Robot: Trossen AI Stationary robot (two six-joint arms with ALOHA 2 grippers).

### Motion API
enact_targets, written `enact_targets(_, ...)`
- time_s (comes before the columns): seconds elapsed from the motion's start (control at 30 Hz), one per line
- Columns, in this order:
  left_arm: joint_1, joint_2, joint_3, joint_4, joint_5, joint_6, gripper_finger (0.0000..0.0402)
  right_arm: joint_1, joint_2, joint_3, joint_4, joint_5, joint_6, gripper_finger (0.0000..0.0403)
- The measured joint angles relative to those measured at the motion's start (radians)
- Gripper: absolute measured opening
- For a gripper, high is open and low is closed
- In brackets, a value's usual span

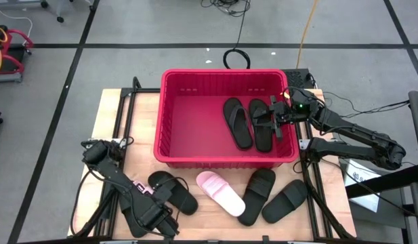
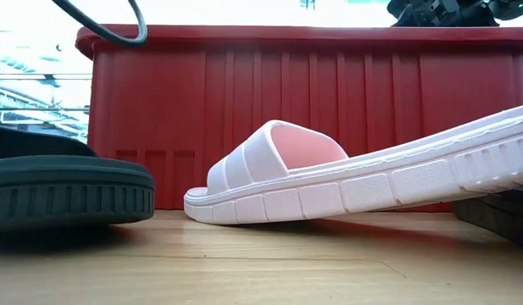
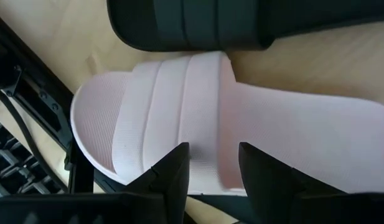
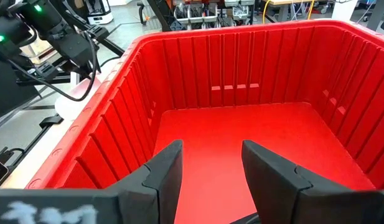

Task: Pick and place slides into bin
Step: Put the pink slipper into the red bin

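The red bin [image 1: 222,73] stands at the table's middle far side, with two black slides [image 1: 237,122] [image 1: 261,125] lying on its floor at the right. My right gripper [image 1: 278,116] hangs open and empty over the bin's right part; its wrist view looks into the bin [image 4: 198,68]. My left gripper [image 1: 161,224] is open near the table's near edge, over a pink slide [image 3: 291,137] that the arm hides in the high view. Another pink slide [image 1: 221,193] lies in front of the bin, its heel end raised [image 2: 464,161]. My left gripper [image 3: 213,162] stands with its open fingers [image 3: 173,168] over the pink slide's footbed just behind the strap [image 3: 204,146], coming from above. Whether the fingers touch the slide, I cannot tell. The slide lies partly on a black slide.
Black slides lie on the table in front of the bin: at the left [image 1: 173,192], next to my left gripper, and two at the right [image 1: 256,195] [image 1: 286,201]. One black slide [image 3: 198,22] lies just beyond the pink one. Dark frame rails [image 1: 120,122] run along the table's sides.
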Motion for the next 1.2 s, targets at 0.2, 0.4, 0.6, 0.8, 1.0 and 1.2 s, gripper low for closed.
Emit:
enact_targets(0.2,-0.001,0.000,0.000,0.000,0.005,0.002,0.0149,0.000,0.000,0.000,0.000,0.000,0.000,0.0155)
enact_targets(0.4,-0.004,0.000,0.000,0.000,0.009,0.001,0.0149,0.000,0.000,0.000,0.000,0.000,0.000,0.0155)
enact_targets(0.6,-0.006,0.000,0.000,0.000,0.032,0.001,0.0149,0.000,0.000,0.000,0.000,0.000,0.000,0.0155)
enact_targets(0.8,-0.006,0.000,0.000,-0.003,0.039,0.000,0.0122,0.000,0.000,0.000,0.000,0.000,0.000,0.0155)
enact_targets(1.0,-0.006,0.000,0.000,0.000,0.037,0.000,0.0049,0.000,0.000,0.000,0.000,0.000,-0.001,0.0155)
enact_targets(1.2,-0.006,0.000,0.000,0.003,0.031,0.000,0.0010,0.000,0.000,0.000,0.000,0.000,-0.001,0.0155)
